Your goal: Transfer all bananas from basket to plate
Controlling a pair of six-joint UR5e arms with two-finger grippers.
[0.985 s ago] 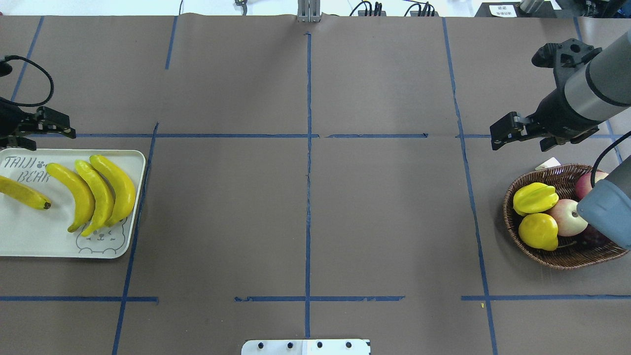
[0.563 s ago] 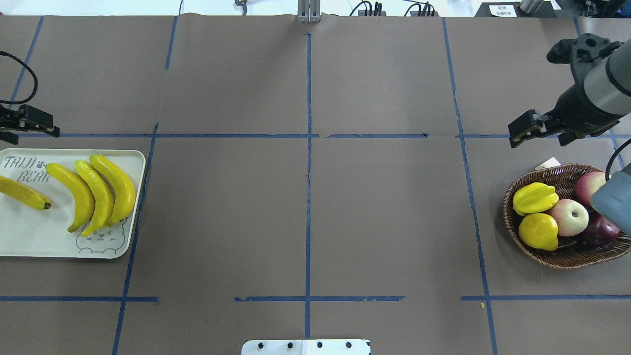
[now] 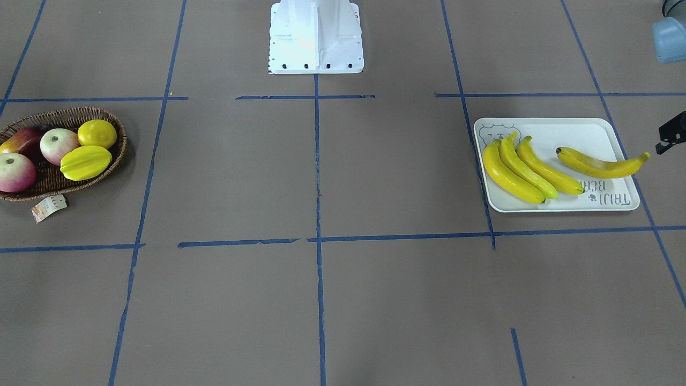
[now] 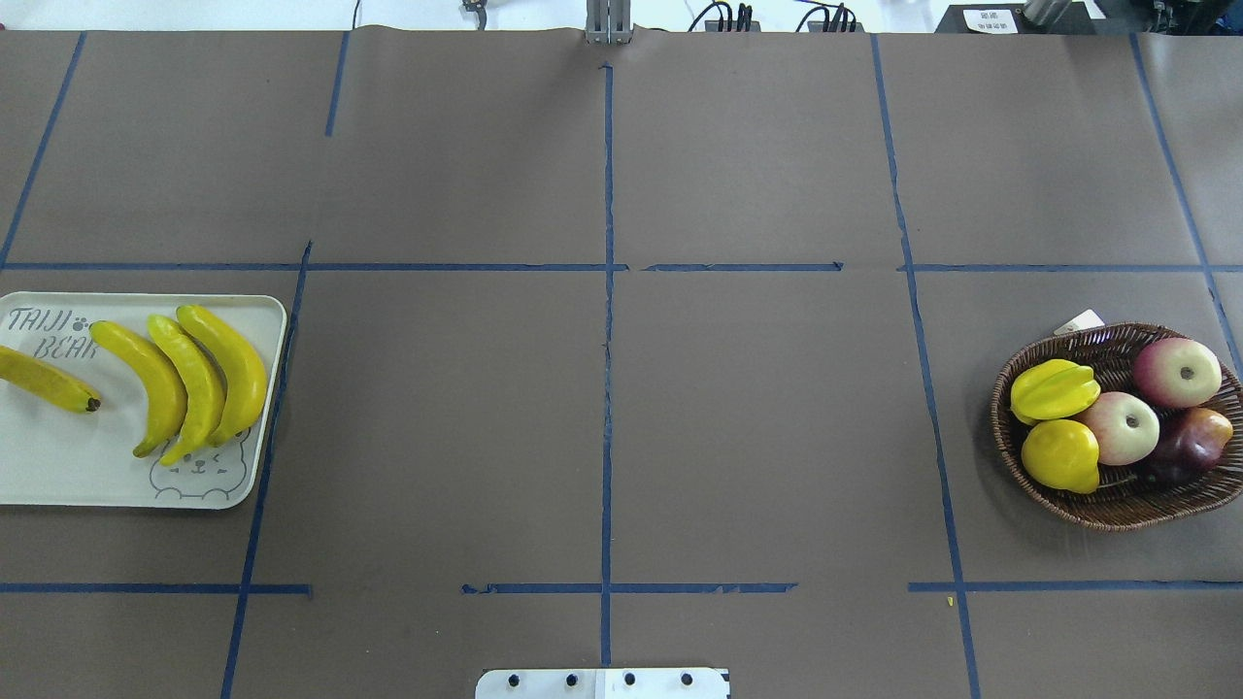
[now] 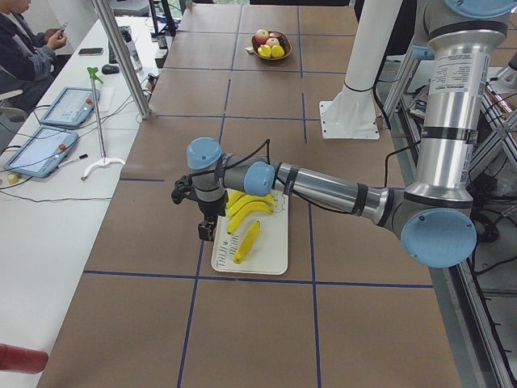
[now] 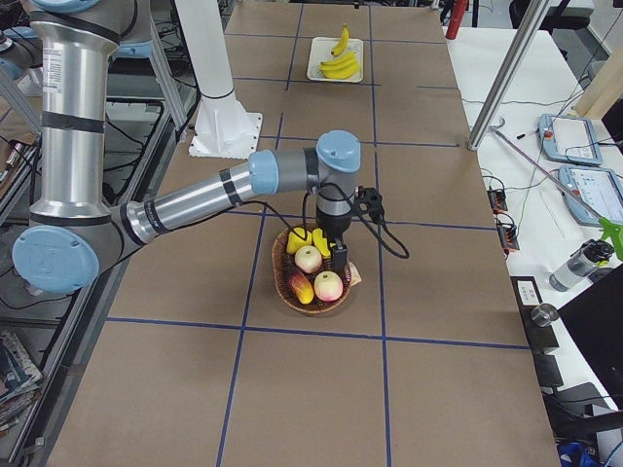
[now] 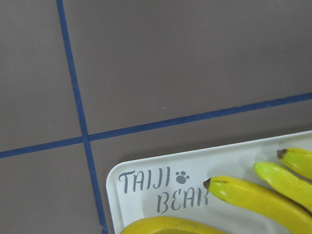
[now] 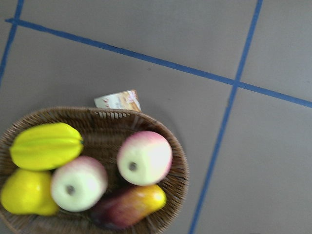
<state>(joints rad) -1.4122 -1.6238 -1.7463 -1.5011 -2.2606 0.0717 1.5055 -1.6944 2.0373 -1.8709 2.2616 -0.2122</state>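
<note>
Left tool (image 5: 207,229), beside the plate (image 4: 58,476) at the left edge of the tabletop (image 4: 757,427), and right tool (image 6: 338,261), near the basket (image 4: 1117,512) at its right edge, have both left the overhead view; released or clenched, I cannot tell. Four bananas (image 4: 184,374) lie on the plate: transfer looks complete.

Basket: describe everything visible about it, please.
The basket is a shallow oval of brown woven wicker, sitting flat on the table at the robot's right. A small paper tag sticks out at its far rim. Inside lie a starfruit, a lemon, two apples and a dark reddish fruit.
</note>
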